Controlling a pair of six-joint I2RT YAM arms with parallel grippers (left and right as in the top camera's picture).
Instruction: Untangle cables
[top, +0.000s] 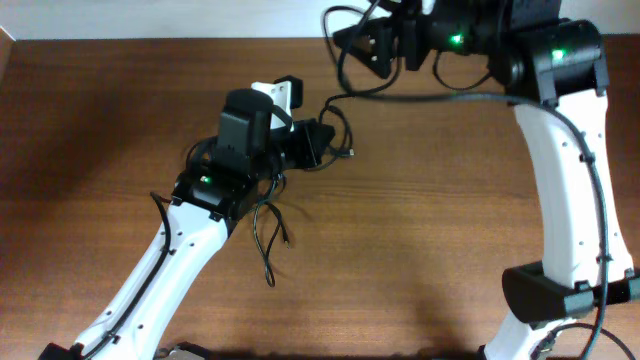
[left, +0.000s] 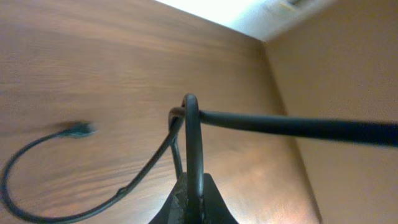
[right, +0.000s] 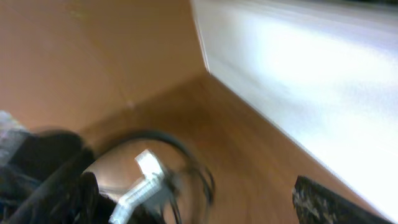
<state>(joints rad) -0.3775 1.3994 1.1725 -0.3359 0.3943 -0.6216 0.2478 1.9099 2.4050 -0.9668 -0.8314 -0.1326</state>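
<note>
My left gripper (top: 316, 146) is shut on a thin black cable (top: 334, 112) near the table's middle. In the left wrist view the jaws (left: 193, 202) pinch a cable loop (left: 191, 143) that rises, bends and runs taut to the right (left: 298, 126). A thinner strand curves left to a small plug (left: 78, 129) hanging above the wood. More loose cable (top: 266, 235) hangs and lies below the left wrist. My right gripper (top: 352, 46) is at the table's far edge, raised. In its blurred view the fingers (right: 193, 202) stand wide apart, with a cable loop (right: 198, 168) beyond them.
The brown wooden table (top: 450, 220) has a pale wall along its far edge (right: 298, 74). The left arm's white wrist mount (top: 272, 92) shows between the right fingers (right: 144, 177). Thick black robot wiring (top: 440, 97) runs toward the right arm.
</note>
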